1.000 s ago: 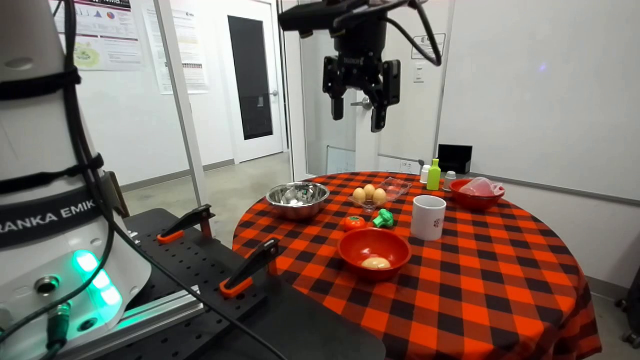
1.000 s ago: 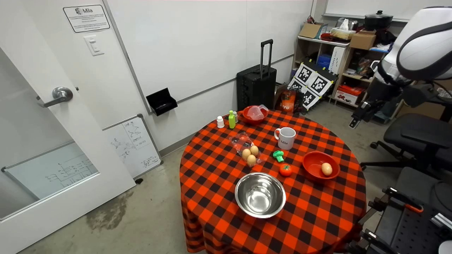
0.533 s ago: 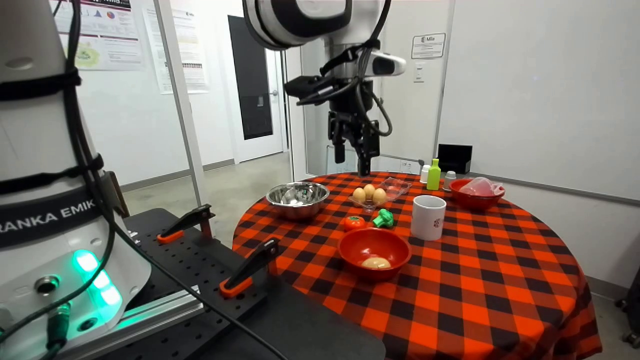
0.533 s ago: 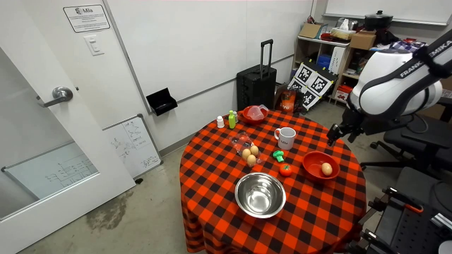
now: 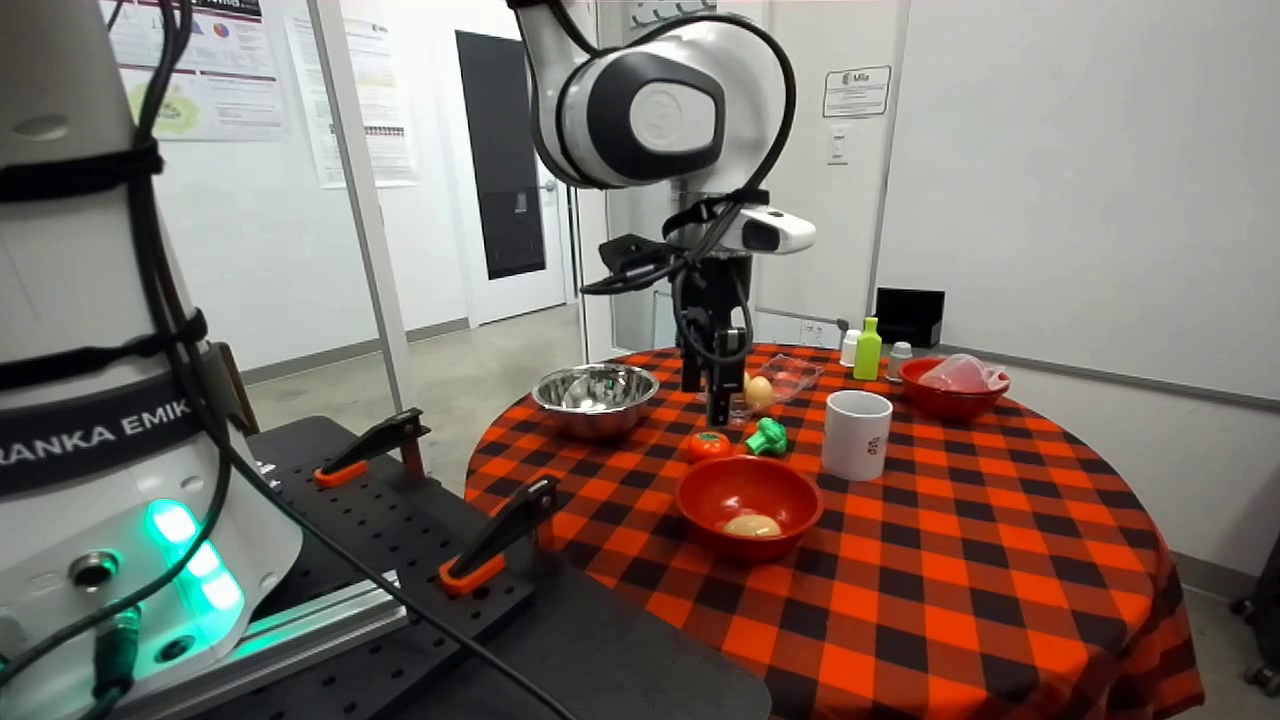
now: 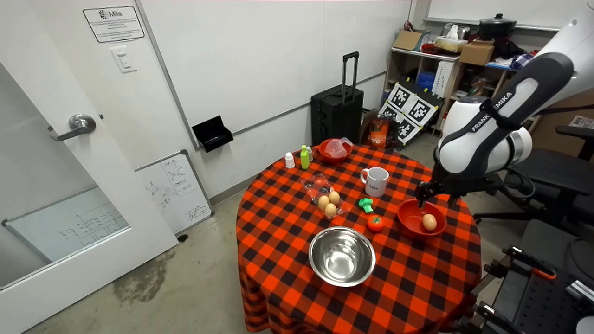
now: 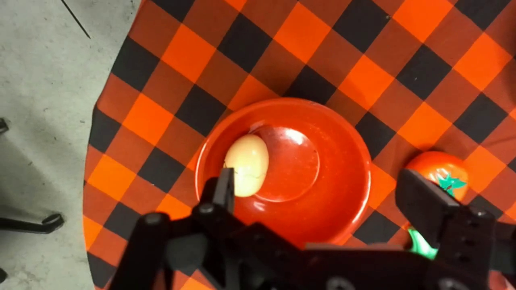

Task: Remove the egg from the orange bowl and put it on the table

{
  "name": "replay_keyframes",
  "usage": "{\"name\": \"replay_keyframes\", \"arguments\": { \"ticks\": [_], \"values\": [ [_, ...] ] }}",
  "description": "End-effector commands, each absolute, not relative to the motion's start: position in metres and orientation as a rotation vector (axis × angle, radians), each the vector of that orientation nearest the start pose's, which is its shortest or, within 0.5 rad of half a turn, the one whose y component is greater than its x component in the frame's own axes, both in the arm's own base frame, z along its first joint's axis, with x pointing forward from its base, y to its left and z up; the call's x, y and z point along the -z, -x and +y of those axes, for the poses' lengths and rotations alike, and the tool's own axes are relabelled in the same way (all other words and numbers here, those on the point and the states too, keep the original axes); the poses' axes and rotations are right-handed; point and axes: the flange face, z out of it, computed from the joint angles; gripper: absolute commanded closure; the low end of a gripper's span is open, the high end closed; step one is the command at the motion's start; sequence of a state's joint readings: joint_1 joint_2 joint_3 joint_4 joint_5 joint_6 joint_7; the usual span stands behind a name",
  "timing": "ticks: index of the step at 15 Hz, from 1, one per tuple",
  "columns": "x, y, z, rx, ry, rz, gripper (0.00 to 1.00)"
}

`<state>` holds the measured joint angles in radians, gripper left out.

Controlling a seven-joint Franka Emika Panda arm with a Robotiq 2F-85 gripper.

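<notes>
With the gripper (image 7: pixel 317 177) holding nothing, its jaws spread wide, we note the egg (image 7: pixel 249 161) off-centre in the orange bowl (image 7: pixel 338 161), nearer one jaw in the wrist view, so we judge it best to centre first, then descend and squeeze lightly; a clear carton (image 6: pixel 315 183) holds three more eggs (image 6: pixel 330 211).

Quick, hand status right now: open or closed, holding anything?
Hand: open, holding nothing; the egg lies in the orange bowl.
</notes>
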<state>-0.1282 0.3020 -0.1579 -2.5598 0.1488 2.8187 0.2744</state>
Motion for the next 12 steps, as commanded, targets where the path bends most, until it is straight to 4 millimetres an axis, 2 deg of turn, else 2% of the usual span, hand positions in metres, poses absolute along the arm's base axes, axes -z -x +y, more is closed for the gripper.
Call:
{"name": "replay_keyframes", "arguments": {
  "ticks": [1, 6, 12],
  "values": [
    [-0.128, -0.433, -0.148, -0.084, 2.862, 1.223, 0.0],
    [-0.092, -0.439, -0.163, -0.086, 2.724, 1.381, 0.0],
    [-0.062, -0.446, -0.182, -0.024, 2.767, 1.4, 0.0]
  ]
}}
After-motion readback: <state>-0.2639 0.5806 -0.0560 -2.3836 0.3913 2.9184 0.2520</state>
